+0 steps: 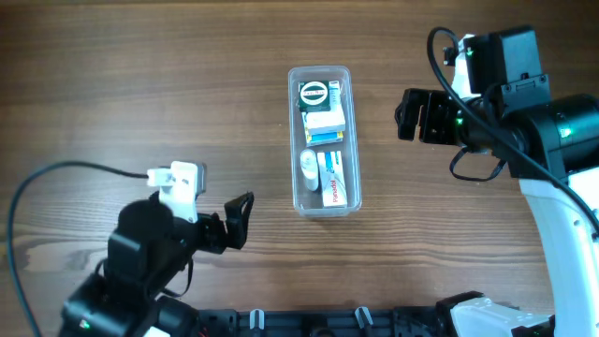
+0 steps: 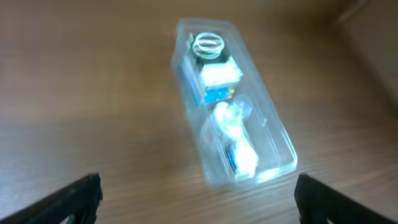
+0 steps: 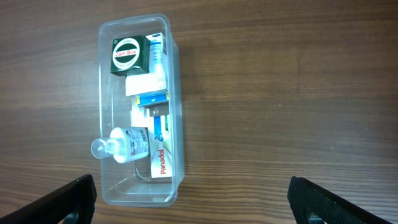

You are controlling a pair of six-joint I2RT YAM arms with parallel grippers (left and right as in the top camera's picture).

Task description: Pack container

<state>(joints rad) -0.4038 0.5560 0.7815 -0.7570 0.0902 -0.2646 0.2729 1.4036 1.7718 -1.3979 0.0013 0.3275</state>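
Note:
The clear plastic container point(image 1: 294, 140) lies lengthwise at the table's middle. It holds a green Zam-Buk box point(image 1: 315, 95), a white and blue box point(image 1: 325, 126), a small white bottle point(image 1: 309, 166) and a Panadol box point(image 1: 337, 183). My left gripper point(image 1: 239, 217) is open and empty, at the front left of the container. My right gripper point(image 1: 412, 114) is open and empty, to its right. The container also shows in the left wrist view point(image 2: 273, 118) and in the right wrist view point(image 3: 176, 112), ahead of the open fingers.
The wooden table point(image 1: 140, 84) carries nothing else loose. A black rail with clips point(image 1: 309, 321) runs along the front edge. The left arm's cable point(image 1: 56, 173) loops over the front left.

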